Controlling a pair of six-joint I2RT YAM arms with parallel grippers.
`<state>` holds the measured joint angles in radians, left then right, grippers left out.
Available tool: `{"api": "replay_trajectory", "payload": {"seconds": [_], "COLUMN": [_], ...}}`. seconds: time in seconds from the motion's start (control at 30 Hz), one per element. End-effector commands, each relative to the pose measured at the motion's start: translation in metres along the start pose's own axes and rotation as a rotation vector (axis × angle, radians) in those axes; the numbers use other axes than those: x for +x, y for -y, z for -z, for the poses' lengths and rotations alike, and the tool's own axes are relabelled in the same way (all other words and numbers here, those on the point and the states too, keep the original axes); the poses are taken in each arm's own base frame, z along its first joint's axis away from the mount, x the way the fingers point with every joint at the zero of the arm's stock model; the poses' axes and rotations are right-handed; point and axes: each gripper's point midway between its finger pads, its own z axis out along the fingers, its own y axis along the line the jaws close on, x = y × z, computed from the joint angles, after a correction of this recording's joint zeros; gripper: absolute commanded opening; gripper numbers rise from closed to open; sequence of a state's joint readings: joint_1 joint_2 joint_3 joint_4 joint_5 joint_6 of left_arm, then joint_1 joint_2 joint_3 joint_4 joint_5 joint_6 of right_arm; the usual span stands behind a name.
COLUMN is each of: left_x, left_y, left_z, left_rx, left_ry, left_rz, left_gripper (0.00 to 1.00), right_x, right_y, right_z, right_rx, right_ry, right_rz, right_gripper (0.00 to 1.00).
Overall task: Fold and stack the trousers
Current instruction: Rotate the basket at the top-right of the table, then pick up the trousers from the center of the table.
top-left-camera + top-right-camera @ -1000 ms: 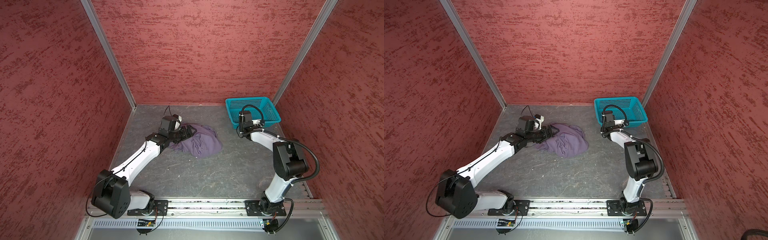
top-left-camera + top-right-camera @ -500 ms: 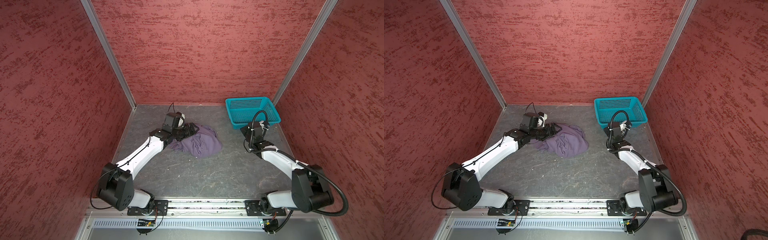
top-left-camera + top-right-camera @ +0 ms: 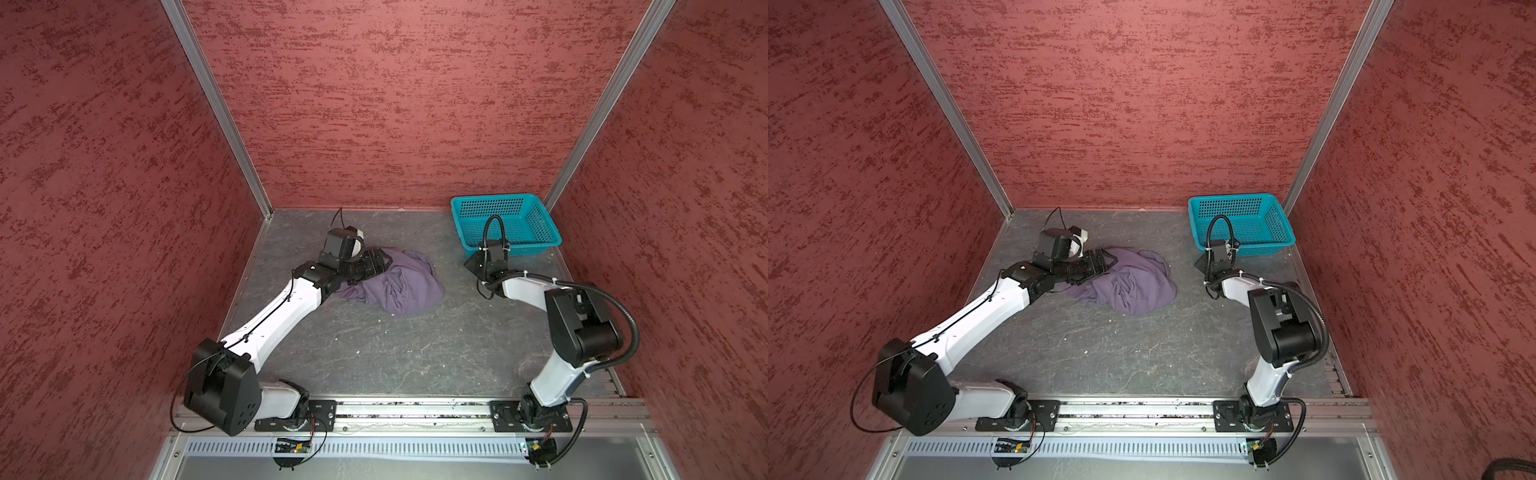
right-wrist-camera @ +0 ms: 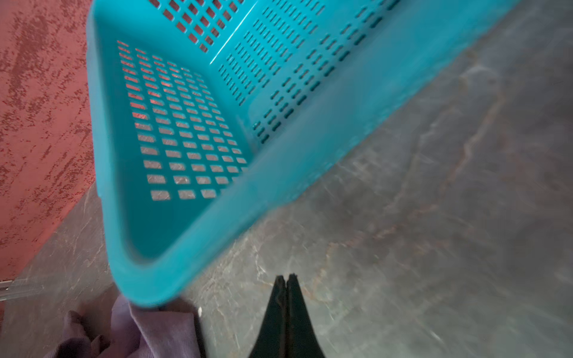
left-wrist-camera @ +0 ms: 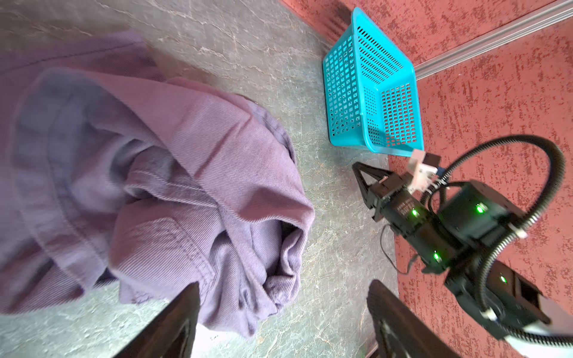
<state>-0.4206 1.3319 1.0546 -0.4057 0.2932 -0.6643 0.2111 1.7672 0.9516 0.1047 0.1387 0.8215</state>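
Progress: trousers (image 3: 399, 286) crumpled around table (image 3: 395, 353) middle, no fold made | left gripper (image 5: 282, 283) spread, apparently empty | right gripper (image 4: 286, 279) clenched, empty

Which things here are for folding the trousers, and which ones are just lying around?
For the job:
purple trousers, crumpled
left gripper, open, close to them
right gripper, shut, holding nothing

Just lying about:
teal basket, empty

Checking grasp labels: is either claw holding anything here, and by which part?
Nothing is held. The left claw stands open at the crumpled trousers, not closed on the cloth; the right claw is shut on nothing, near the basket.
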Motion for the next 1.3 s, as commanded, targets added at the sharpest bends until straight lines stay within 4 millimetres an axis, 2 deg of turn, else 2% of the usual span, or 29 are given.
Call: {"api": "replay_trajectory", "payload": {"seconds": [0.0, 0.2, 0.37, 0.53, 0.67, 0.8, 0.97, 1.07, 1.17, 1.27], "left_x": [0.002, 0.001, -0.002, -0.004, -0.005, -0.002, 0.004, 0.01, 0.018, 0.026], "left_y": [-0.014, -0.02, -0.019, -0.017, -0.017, -0.019, -0.03, -0.019, -0.005, 0.007], "left_z": [0.011, 0.019, 0.015, 0.013, 0.01, 0.002, -0.019, -0.033, -0.043, -0.047], "left_rx": [-0.051, -0.067, -0.066, -0.059, -0.057, -0.071, -0.11, -0.078, -0.076, -0.079], "left_ry": [0.022, 0.04, 0.028, 0.029, 0.026, -0.002, -0.043, -0.069, -0.098, -0.121], "left_rz": [-0.004, 0.007, 0.01, 0.012, 0.014, 0.003, 0.008, 0.0, -0.05, -0.091], "left_gripper": [0.85, 0.85, 0.85, 0.85, 0.86, 0.89, 0.92, 0.91, 0.91, 0.91], "right_x": [-0.015, -0.029, -0.039, -0.035, -0.024, 0.006, 0.066, 0.099, 0.133, 0.165], "right_y": [-0.021, -0.032, -0.035, -0.038, -0.044, -0.069, -0.115, -0.136, -0.151, -0.167], "right_z": [-0.004, -0.01, -0.02, -0.021, -0.008, 0.015, 0.052, 0.07, 0.076, 0.077], "right_rx": [-0.056, -0.07, -0.054, -0.079, -0.156, -0.301, -0.498, -0.587, -0.661, -0.729], "right_ry": [0.015, 0.036, 0.036, 0.017, -0.014, -0.09, -0.225, -0.279, -0.361, -0.455], "right_rz": [0.007, 0.011, 0.031, 0.013, 0.003, 0.105, 0.304, 0.366, 0.378, 0.37], "right_gripper": [0.0, 0.0, 0.0, 0.0, 0.02, 0.23, 0.56, 0.74, 0.79, 0.75]}}
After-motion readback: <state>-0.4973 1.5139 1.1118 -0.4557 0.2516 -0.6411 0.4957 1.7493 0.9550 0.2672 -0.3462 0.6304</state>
